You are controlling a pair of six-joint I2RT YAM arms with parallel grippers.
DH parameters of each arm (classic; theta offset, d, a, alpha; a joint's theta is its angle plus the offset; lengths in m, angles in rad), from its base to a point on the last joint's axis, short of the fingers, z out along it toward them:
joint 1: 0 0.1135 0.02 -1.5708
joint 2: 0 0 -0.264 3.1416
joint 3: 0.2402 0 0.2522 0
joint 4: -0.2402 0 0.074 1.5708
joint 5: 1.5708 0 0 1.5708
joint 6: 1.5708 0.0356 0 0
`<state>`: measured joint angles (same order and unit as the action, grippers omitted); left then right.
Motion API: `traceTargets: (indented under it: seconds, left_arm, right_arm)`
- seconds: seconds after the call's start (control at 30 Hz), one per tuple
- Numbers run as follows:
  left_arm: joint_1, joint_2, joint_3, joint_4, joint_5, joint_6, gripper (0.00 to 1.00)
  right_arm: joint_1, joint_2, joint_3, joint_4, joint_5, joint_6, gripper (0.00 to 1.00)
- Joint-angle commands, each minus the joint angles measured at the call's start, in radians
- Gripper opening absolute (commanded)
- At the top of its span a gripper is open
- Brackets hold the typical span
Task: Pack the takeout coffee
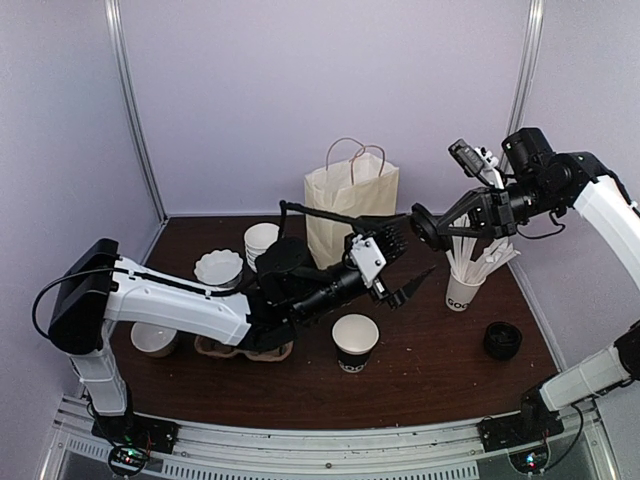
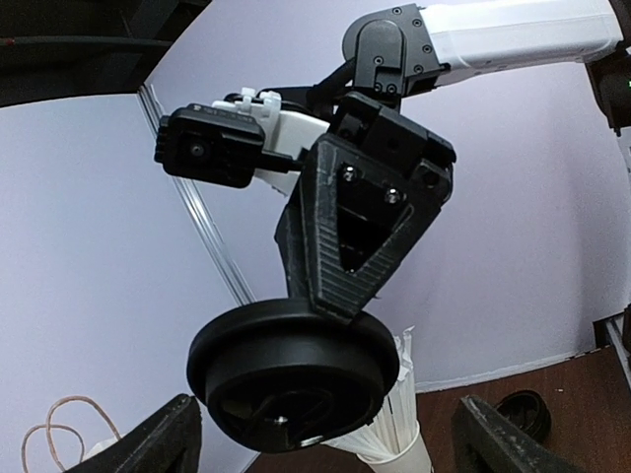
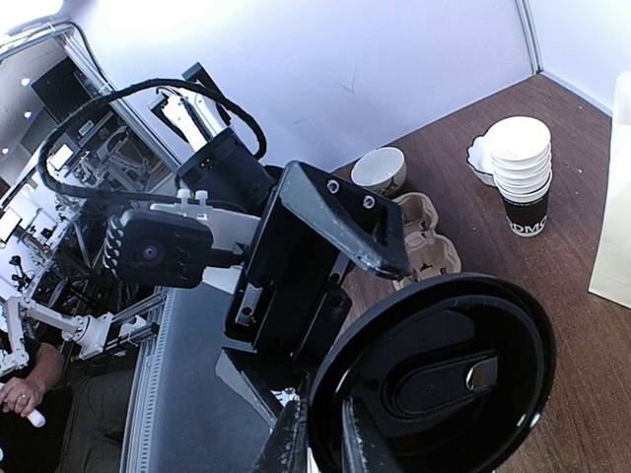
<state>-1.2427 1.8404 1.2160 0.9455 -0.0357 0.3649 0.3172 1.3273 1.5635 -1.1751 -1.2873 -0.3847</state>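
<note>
The takeout coffee cup [image 1: 355,343], black with white lettering, stands open-topped on the table in front of the arms. Its black plastic lid [image 1: 425,228] hangs in the air above the table, with my right gripper [image 1: 440,228] shut on its rim. In the right wrist view the fingers [image 3: 293,445] pinch the edge of the lid [image 3: 444,374]. My left gripper [image 1: 395,268] is open just left of and below the lid. In the left wrist view the lid [image 2: 293,374] hovers between the spread left fingers [image 2: 163,439], which do not touch it.
A paper bag [image 1: 350,200] stands at the back. A white cup with white sticks [image 1: 465,288] is to the right, and another black lid [image 1: 502,340] lies near it. A stack of cups [image 1: 260,243], a fluted dish [image 1: 218,268], a bowl [image 1: 155,340] and a cup carrier [image 1: 240,348] are on the left.
</note>
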Motion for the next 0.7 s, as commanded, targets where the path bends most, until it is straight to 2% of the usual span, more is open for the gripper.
traceTargets:
  seconds: [0.0, 0.67]
  left_arm:
    - [0.000, 0.021, 0.061, 0.040, -0.028, 0.025, 0.92]
    - [0.000, 0.127, 0.132, 0.126, -0.134, 0.016, 0.91]
  right_arm:
    - [0.006, -0.013, -0.020, 0.017, -0.061, 0.006, 0.15]
    - [0.007, -0.032, -0.052, 0.068, -0.085, 0.044, 0.10]
